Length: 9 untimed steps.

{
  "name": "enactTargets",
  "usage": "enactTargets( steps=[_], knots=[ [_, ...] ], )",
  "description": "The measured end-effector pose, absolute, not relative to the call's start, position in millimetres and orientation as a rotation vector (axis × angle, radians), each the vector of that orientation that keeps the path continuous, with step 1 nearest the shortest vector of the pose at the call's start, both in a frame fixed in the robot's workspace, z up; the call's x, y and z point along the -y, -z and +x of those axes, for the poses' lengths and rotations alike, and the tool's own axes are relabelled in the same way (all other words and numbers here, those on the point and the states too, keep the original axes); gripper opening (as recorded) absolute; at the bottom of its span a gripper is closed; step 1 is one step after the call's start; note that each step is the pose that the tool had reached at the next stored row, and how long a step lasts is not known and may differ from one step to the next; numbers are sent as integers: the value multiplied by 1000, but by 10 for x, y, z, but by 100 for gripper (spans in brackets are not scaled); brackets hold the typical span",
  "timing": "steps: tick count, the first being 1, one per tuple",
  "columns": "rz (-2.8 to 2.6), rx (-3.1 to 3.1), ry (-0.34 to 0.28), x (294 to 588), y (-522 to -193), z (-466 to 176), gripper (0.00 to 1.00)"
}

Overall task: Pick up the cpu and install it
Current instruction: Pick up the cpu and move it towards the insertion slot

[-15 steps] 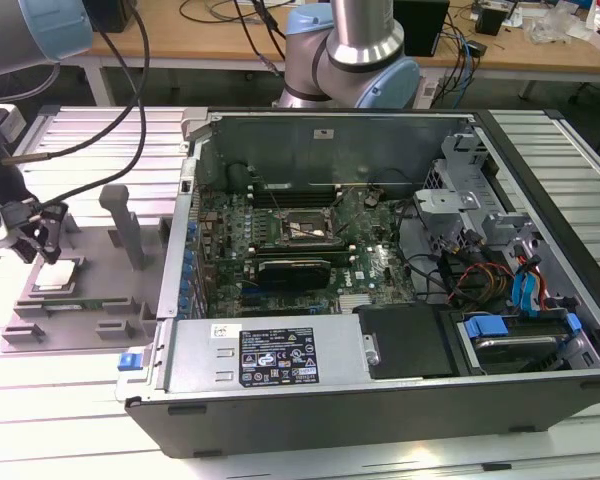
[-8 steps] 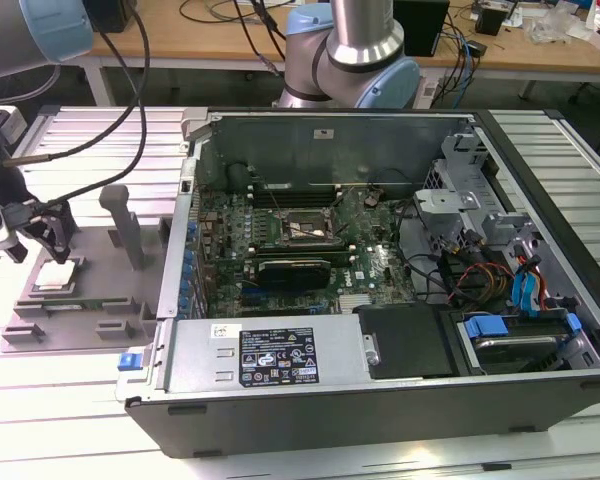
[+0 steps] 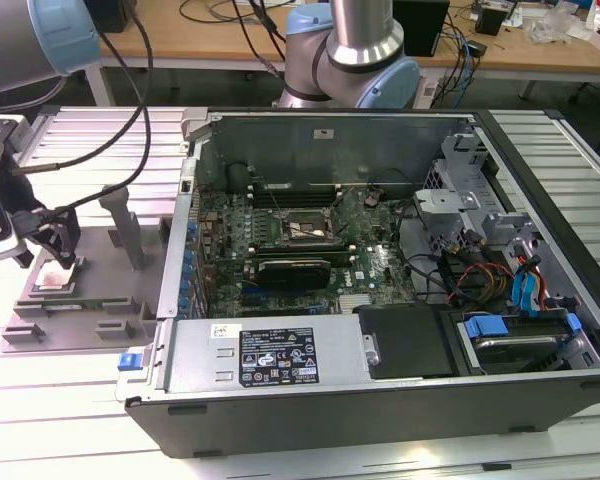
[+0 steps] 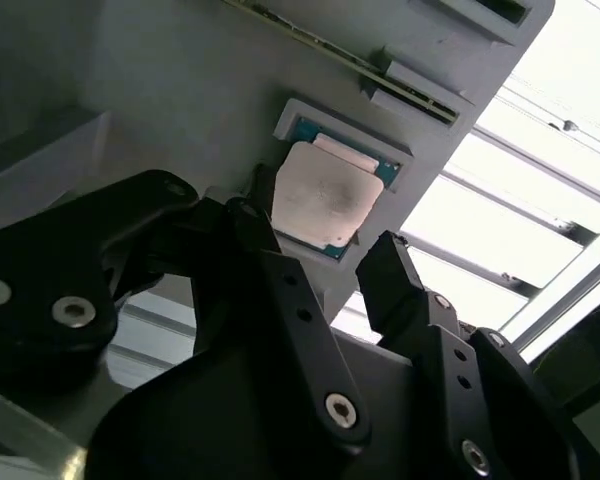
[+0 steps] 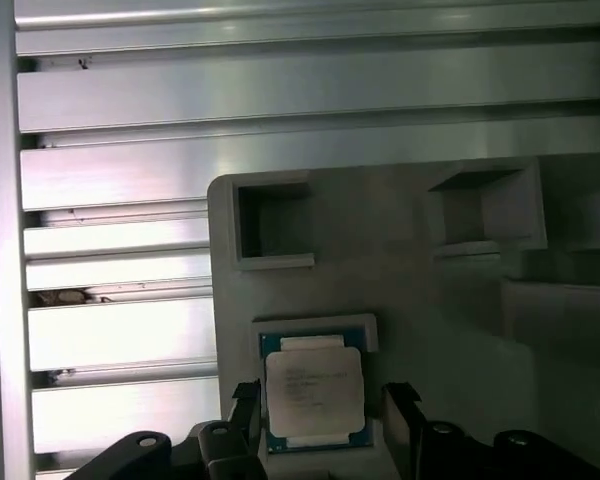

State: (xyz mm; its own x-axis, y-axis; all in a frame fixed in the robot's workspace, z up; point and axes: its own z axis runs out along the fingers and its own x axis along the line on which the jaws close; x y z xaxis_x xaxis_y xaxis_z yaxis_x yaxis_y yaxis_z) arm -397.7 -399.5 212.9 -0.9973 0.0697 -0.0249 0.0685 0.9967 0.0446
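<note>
One cpu [image 5: 313, 390], seated in a grey tray [image 5: 410, 270] on the slatted metal worktop [image 5: 120, 330]. Fingers [image 5: 398, 405] released, flanking it; open computer case [image 3: 310, 415] alongside, wooden desk [image 3: 560, 55] behind.

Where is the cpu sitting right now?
The cpu lies in a recess of the grey tray at the exterior view's left, outside the computer case, with the open claw straddling it.

exterior view: high and wide, tilted down over the open computer case [image 3: 310, 400]; grey fixture [image 3: 90, 290] on the surface [image 3: 40, 400] at the exterior view's left
first wrist view: close, looking straight down past the gripper [image 5: 320, 405] onto the fixture
second wrist view: close, oblique, from behind the gripper
shared: cpu [image 5: 313, 392] in its fixture recess, in all three
</note>
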Motion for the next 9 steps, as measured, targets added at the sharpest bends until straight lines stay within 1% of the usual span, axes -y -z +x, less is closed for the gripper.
enactTargets(
  steps=[9],
  knots=[
    [-54,-3120,-55,3998,-2018,-3955,60]
  ],
)
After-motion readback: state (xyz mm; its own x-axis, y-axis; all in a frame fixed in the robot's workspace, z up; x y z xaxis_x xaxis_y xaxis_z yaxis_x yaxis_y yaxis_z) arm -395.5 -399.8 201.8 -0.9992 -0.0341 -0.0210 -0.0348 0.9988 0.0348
